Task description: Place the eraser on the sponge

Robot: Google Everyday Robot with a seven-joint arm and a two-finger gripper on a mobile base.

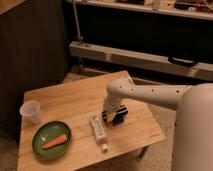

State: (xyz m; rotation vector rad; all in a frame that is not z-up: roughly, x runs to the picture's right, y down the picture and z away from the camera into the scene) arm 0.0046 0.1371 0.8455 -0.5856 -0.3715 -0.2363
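**At the table's right-middle: gripper low over a blue block**

Under the gripper [114,117] the eraser cannot be picked out. There is only a dark mass low at the table [70,100], with a blue block at its right side, judged to be the sponge [120,120]. The eraser is either held or already down on the sponge; can't tell which. Whether the gripper is closed on anything, cannot tell.

Risks:
- An off-centre set-down would leave the eraser overhanging and tipping off.
- The soft sponge may give or slide under a push.
- The bottle [98,129] lies just left of the gripper, pointing toward the near edge — a sideways sweep would send it rolling.
- Plate [42,131] with carrot [55,141] and cup [31,111] sit well apart to the left — little concern.

Eraser's heading and long axis: hidden, not readable.
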